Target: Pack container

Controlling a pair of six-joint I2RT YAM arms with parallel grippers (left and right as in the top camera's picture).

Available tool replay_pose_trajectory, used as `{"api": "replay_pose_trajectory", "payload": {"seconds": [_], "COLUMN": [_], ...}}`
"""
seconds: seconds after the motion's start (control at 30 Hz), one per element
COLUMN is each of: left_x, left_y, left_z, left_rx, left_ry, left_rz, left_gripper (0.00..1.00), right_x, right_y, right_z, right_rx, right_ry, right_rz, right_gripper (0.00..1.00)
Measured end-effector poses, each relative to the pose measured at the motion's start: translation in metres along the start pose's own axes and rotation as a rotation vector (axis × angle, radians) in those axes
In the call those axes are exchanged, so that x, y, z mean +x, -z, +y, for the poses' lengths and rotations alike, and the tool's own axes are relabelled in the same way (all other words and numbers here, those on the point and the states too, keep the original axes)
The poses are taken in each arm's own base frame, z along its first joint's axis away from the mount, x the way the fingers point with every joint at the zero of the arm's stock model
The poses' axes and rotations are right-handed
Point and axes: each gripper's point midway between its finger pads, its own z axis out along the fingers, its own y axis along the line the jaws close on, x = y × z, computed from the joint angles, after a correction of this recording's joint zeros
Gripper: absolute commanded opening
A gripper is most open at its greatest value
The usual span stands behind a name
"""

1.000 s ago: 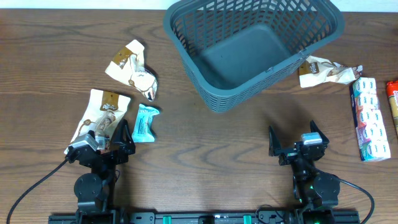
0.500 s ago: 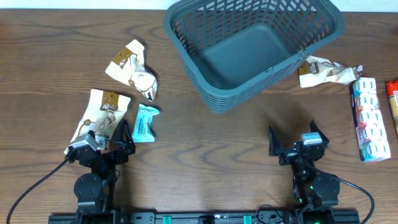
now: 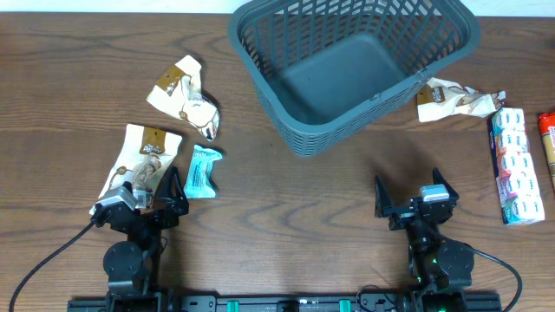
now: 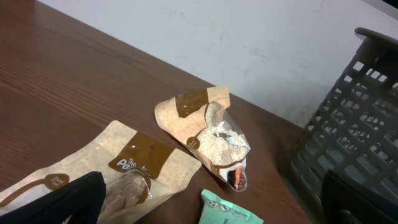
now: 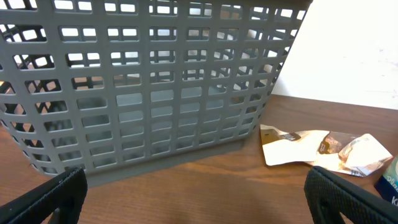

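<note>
- We see the big grey-blue container (image 3: 334,82) at 12 o'clock, with holes in its sides.
- Bare table (image 3: 286,199) lies at its 6 o'clock.
- Our left claw (image 3: 146,187) and right claw (image 3: 408,185) gape wide, holding nothing.

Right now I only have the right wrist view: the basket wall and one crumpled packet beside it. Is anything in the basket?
Observer: Nothing; the overhead view shows the container with a bare floor.
Operator: What lies on the left arm's side?
Observer: Three packets: a tan pouch, a crumpled tan packet and a small teal packet.
Operator: Is the left arm holding one?
Observer: No; the left gripper is open, over the tan pouch's near end.
</note>
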Motion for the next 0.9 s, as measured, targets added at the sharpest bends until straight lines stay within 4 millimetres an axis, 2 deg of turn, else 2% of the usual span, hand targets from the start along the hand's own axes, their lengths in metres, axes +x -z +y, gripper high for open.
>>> {"api": "replay_pose_trajectory", "payload": {"seconds": [0.2, 0.37, 0.47, 0.53, 0.6, 0.67, 0.8, 0.9], "left_x": [0.001, 0.014, 0.027, 0.031, 0.015, -0.015, -0.089, -0.127], "left_y": [0.0, 0.004, 0.013, 0.022, 0.035, 0.049, 0.081, 0.097], "left_z": [-0.006, -0.035, -0.05, -0.058, -0.071, -0.086, -0.12, -0.137], "left_rx": [0.033, 0.201, 0.283, 0.302, 0.326, 0.353, 0.389, 0.401], "left_ry": [0.012, 0.027, 0.037, 0.035, -0.006, -0.071, -0.21, -0.266], "left_rz": [0.009, 0.089, 0.198, 0.283, 0.316, 0.305, 0.244, 0.222], "left_gripper": [0.98, 0.99, 0.99, 0.98, 0.99, 0.98, 0.99, 0.99], "right_x": [-0.002, -0.007, -0.027, -0.053, -0.082, -0.104, -0.128, -0.139], "right_y": [0.0, 0.001, 0.007, 0.016, 0.026, 0.036, 0.045, 0.041], "right_z": [0.001, 0.017, 0.029, 0.032, 0.032, 0.032, 0.033, 0.034], "right_rx": [-0.008, -0.098, -0.175, -0.199, -0.207, -0.216, -0.221, -0.232], "right_ry": [-0.01, -0.055, -0.094, -0.108, -0.115, -0.124, -0.16, -0.189], "right_rz": [-0.007, -0.024, -0.057, -0.089, -0.121, -0.112, 0.025, 0.181], "right_gripper": [0.99, 0.99, 0.99, 0.99, 0.99, 0.99, 0.99, 0.99]}}
